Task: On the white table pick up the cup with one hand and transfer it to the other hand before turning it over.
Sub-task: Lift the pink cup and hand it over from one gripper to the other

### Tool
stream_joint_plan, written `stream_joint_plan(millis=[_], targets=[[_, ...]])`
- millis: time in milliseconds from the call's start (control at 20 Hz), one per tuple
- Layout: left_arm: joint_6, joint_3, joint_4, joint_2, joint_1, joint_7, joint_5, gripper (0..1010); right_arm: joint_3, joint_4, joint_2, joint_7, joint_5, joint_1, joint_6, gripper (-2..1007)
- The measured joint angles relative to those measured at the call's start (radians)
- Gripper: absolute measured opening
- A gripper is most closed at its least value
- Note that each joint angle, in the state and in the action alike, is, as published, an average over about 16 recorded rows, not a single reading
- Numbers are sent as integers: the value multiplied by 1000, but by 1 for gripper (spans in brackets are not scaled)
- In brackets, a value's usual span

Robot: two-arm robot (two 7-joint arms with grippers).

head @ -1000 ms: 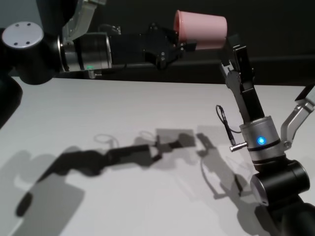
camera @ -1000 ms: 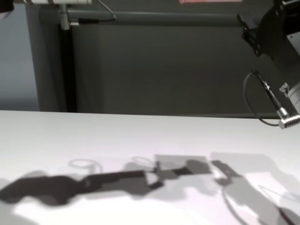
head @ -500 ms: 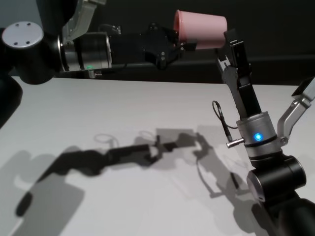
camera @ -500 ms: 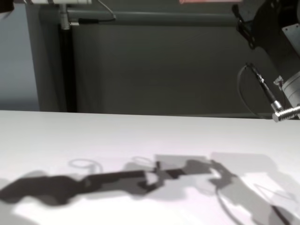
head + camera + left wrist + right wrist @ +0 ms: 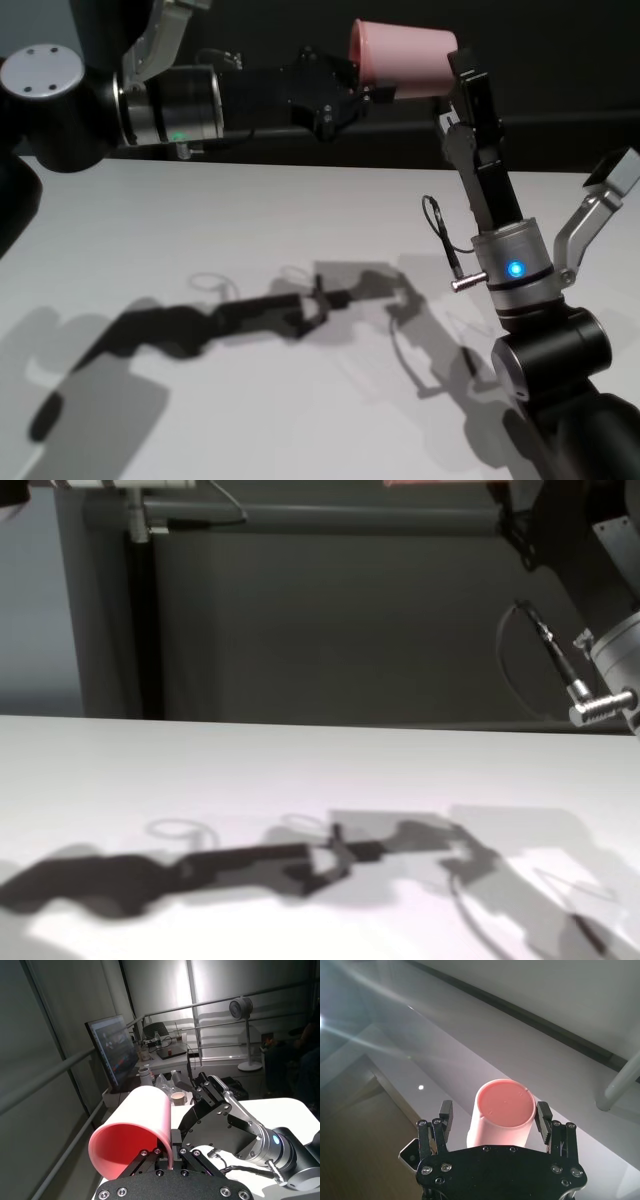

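Overhead, the smooth, tapered pink plastic cup [image 5: 404, 59] lies sideways, clamped at its rim by the left tool [image 5: 352, 88]. Right tool [image 5: 495, 1121] spread wide, flanking its base, above the matte white tabletop [image 5: 250, 220].

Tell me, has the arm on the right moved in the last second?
Yes. The right gripper has closed in leftward on the cup, jaws open around its base, judged against the table's far edge.

Pink cup [image 5: 405, 60] — on its side — above white table [image 5: 250, 230].
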Motion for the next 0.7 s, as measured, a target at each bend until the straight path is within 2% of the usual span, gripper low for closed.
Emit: stream_joint_plan(millis=[700], targets=[[0,0,0,0,0,0,0,49,-23,23,-1,7,36,31,-19,1000]])
